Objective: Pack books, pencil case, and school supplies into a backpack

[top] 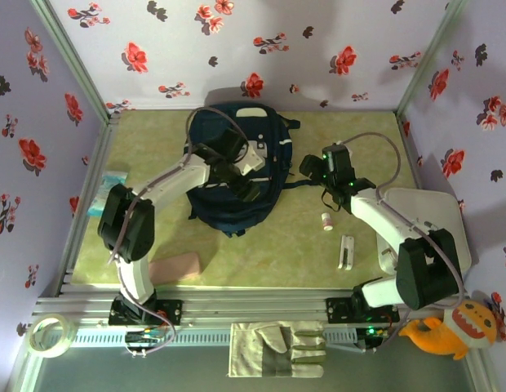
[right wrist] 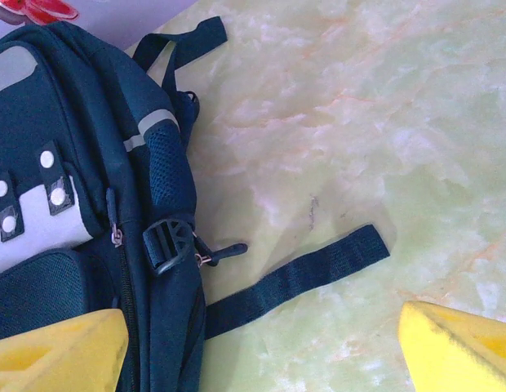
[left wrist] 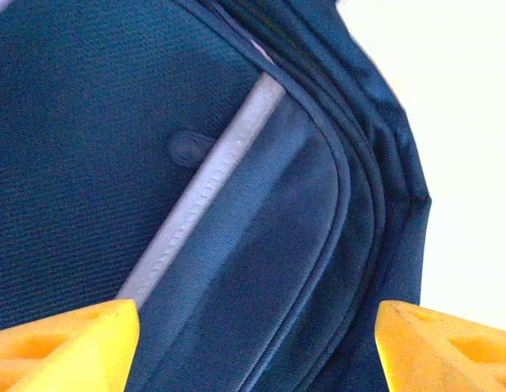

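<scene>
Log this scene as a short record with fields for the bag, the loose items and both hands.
bag: large dark navy fabric backpack, lying on the green marbled table
pencil case: flat soft pale pink pouch, on the table by the left arm's base
supplies: slim white bar and tiny white tube with a pink end, on the table right of the bag
left hand: open, over the bag
right hand: open, above the table beside the bag

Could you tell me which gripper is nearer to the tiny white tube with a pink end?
Right. The right gripper is open just beyond the tube, beside the large dark navy fabric backpack; the left gripper is over the backpack, farther away.
</scene>
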Controlling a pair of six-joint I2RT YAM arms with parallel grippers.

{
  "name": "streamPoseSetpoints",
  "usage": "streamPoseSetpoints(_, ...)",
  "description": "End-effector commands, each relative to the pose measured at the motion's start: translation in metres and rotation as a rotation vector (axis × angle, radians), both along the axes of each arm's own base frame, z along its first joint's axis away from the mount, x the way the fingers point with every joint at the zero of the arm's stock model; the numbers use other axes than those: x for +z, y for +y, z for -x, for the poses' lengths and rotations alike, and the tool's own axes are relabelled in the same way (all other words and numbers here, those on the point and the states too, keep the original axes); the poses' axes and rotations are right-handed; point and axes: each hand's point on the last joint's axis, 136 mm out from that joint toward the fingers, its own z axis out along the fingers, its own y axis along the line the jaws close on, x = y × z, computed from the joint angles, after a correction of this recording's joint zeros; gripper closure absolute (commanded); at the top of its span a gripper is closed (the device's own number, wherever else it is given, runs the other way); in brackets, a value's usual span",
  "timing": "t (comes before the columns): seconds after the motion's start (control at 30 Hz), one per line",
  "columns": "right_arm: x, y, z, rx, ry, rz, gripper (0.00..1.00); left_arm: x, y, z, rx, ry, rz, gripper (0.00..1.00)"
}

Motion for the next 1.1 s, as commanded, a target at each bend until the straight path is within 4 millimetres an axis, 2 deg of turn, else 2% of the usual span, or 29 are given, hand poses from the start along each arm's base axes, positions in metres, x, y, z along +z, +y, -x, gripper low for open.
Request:
streamPoseSetpoints(0.0, -0.001, -0.009, 0.005, -0.041, 0.002, 0.011, 0.14, -0.006, -0.003, 0.006, -0.129, -0.021, -0.101, 0.23)
streamPoseSetpoints(0.33, -0.007, -0.007, 0.004, -0.050, 0.019, -0.004, 0.14, -0.028, -0.022, 0.015, -0.250, 0.036, -0.182, 0.21)
streamPoseSetpoints(0.6, -0.013, -0.007, 0.005, -0.053, 0.035, -0.012, 0.14, -0.037, -0.021, -0.017, -0.198, -0.091, -0.303, 0.21)
streamPoseSetpoints(0.73, -0.015, -0.007, 0.006, -0.056, 0.036, -0.013, 0.14, -0.034, -0.024, -0.023, -0.184, -0.106, -0.303, 0.25)
streamPoseSetpoints(0.93, -0.017, -0.007, 0.006, -0.058, 0.038, -0.019, 0.14, -0.040, -0.021, -0.029, -0.165, -0.108, -0.340, 0.31)
streamPoseSetpoints(1.07, -0.017, -0.006, 0.005, -0.057, 0.039, -0.020, 0.14, -0.047, -0.020, -0.027, -0.173, -0.096, -0.356, 0.27)
